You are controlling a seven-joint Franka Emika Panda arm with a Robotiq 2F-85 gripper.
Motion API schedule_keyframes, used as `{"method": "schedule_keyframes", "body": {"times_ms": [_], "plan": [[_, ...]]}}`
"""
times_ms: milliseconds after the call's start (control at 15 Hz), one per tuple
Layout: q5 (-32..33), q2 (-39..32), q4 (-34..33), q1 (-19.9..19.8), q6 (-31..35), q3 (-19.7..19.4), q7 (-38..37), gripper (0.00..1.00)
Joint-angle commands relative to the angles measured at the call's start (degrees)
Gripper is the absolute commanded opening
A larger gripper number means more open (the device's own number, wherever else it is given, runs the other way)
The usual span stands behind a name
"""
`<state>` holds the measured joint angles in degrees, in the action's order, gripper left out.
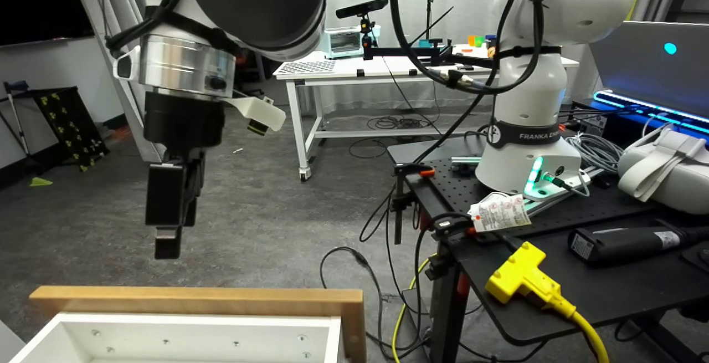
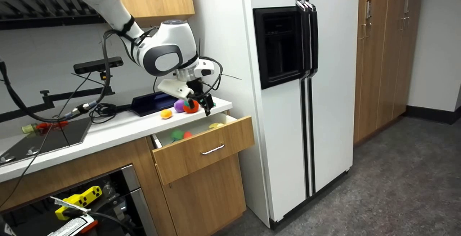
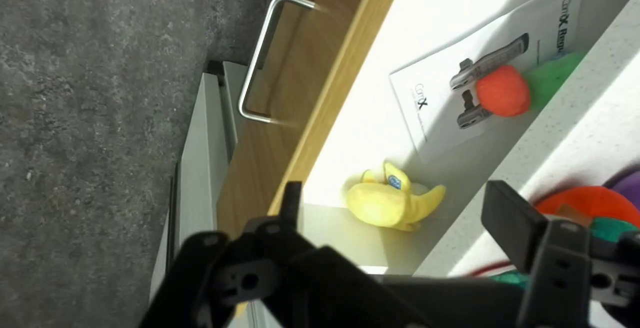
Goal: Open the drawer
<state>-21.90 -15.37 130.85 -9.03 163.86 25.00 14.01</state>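
Observation:
The drawer stands pulled out from below the counter. Its wood front shows in an exterior view [image 2: 187, 160], its wood rim in an exterior view [image 1: 199, 299] and in the wrist view [image 3: 340, 87]. A silver bar handle [image 3: 260, 57] is on the front, also seen in an exterior view [image 2: 213, 149]. Inside lie a yellow plush toy [image 3: 377, 205], a red ball [image 3: 502, 91], a green thing [image 3: 555, 80] and a printed leaflet [image 3: 435, 112]. My gripper [image 3: 395, 193] is open and empty above the drawer, apart from the handle; it shows in both exterior views [image 1: 168, 241] [image 2: 200, 108].
The white countertop [image 2: 122, 129] borders the drawer and holds an orange ball [image 2: 166, 114], a purple toy [image 2: 179, 105], a red toy [image 2: 191, 107] and a dark blue tray [image 2: 153, 103]. A white refrigerator [image 2: 277, 138] stands beside the drawer. A cooktop [image 2: 68, 135] is further along the counter.

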Motion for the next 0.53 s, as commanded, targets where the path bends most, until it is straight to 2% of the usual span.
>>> {"method": "schedule_keyframes", "body": {"times_ms": [0, 200, 467], "plan": [[-3.0, -1.3, -1.9, 1.2, -3.4, -0.3, 5.3, 0.61], [-1.9, -4.5, -4.3, 2.2, -5.5, -0.8, 6.6, 0.35], [0.9, -9.1, -8.5, 4.2, -8.7, -2.4, 6.7, 0.07]]}}
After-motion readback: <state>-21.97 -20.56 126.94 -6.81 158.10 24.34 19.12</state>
